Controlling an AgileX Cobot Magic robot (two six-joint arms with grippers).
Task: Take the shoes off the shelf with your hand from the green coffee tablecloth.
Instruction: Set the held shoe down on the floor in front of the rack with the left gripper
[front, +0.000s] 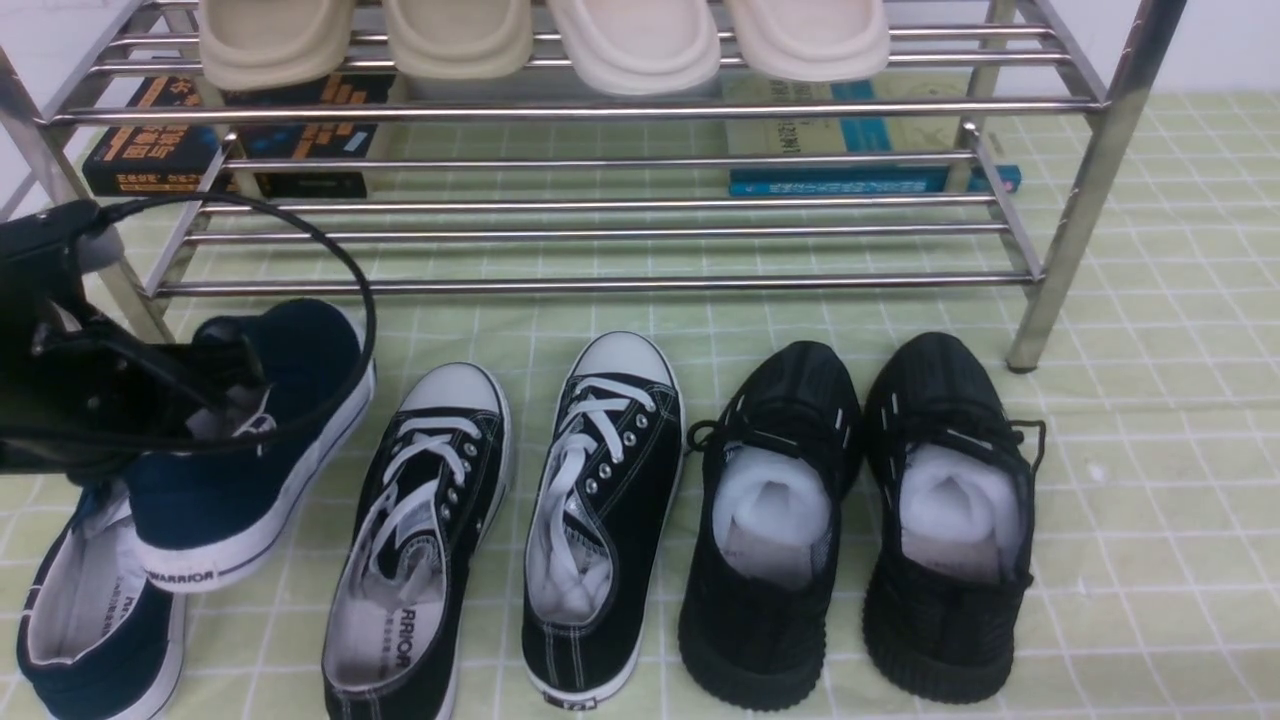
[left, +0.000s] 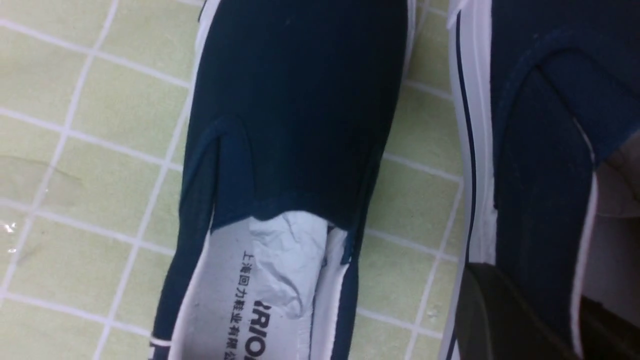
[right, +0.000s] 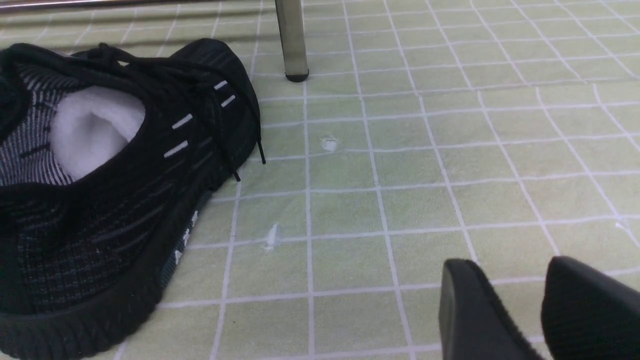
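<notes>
Got one shoe clamped in the left tool, toe toward the shelf, heel hanging right beside its mate.

L gripper near cloth's left edge, jaws clamped on navy shoe collar; R gripper low over cloth, fingers apart, empty.

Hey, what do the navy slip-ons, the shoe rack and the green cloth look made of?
Navy slip-ons: matte, finely textured upper, likely canvas; smooth white sole band, probably rubber.
Shoe rack: mirror-shiny round tubes, so chromed or stainless metal.
Green cloth: mostly matte with slight ripples and white grid lines; seems fabric, possibly coated.
</notes>
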